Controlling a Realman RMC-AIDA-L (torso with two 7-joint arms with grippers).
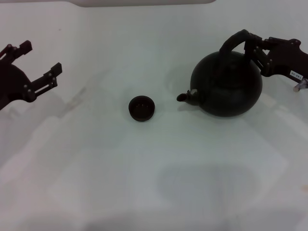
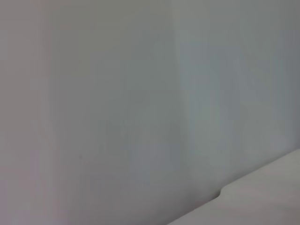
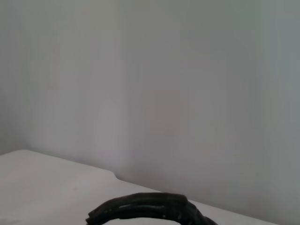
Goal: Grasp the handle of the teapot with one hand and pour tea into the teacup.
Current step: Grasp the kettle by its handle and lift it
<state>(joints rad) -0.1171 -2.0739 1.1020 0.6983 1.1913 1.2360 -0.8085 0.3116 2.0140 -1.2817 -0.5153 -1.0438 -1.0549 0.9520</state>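
Observation:
The round matte-black teapot stands upright on the white table at the right, its spout pointing left toward the teacup. That tiny dark cup sits near the table's middle, a short gap from the spout. My right gripper reaches in from the right edge and is shut on the upper right part of the arched handle. In the right wrist view a piece of the rough black handle shows close by. My left gripper hangs open at the far left, holding nothing.
The white table carries only the teapot and cup. A pale wall stands behind, and the table's far edge shows in the left wrist view. A shallow notch lies at the back edge.

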